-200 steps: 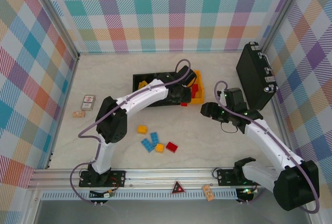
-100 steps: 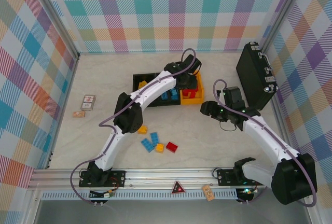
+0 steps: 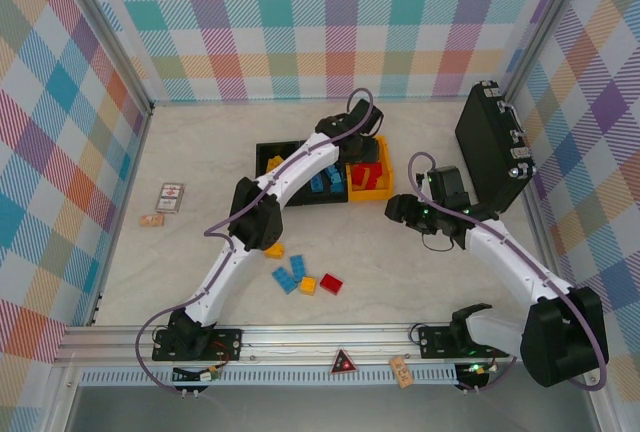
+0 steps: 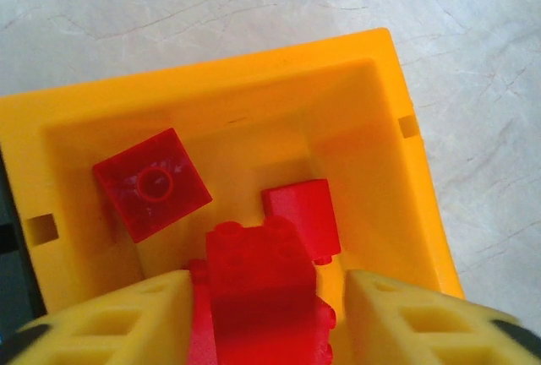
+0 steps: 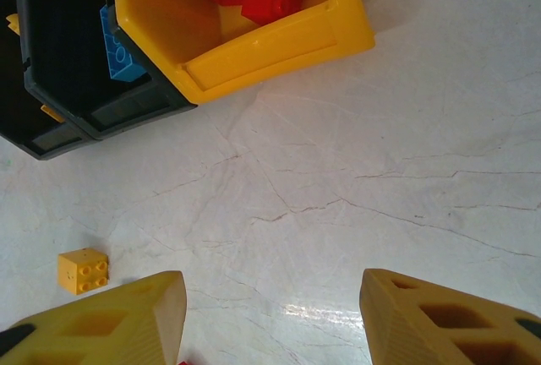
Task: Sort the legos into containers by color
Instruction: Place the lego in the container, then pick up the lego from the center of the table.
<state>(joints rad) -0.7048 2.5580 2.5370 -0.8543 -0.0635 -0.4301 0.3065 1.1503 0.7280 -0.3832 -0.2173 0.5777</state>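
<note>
My left gripper (image 4: 269, 314) hangs inside the yellow-orange bin (image 4: 211, 73), and its jaws are open. A red lego (image 4: 258, 285) sits between them, against the left finger, with a gap on its right. More red legos (image 4: 152, 183) lie on the bin floor. From above, the left gripper (image 3: 362, 157) is over the right bin (image 3: 378, 190) of the row. My right gripper (image 3: 400, 210) is open over bare table in front of that bin (image 5: 279, 40). The middle black bin (image 5: 76, 86) holds a blue lego (image 5: 118, 48).
Loose legos lie on the near table: yellow (image 3: 274, 249), blue (image 3: 289, 274), orange (image 3: 308, 285) and red (image 3: 331, 283). A large black case (image 3: 495, 147) leans at the right wall. A printed card (image 3: 170, 197) lies at the left. Checked walls enclose the table.
The left arm reached further over the yellow-orange bin, and its jaws have parted from the red lego they were gripping. The right arm has barely moved.
</note>
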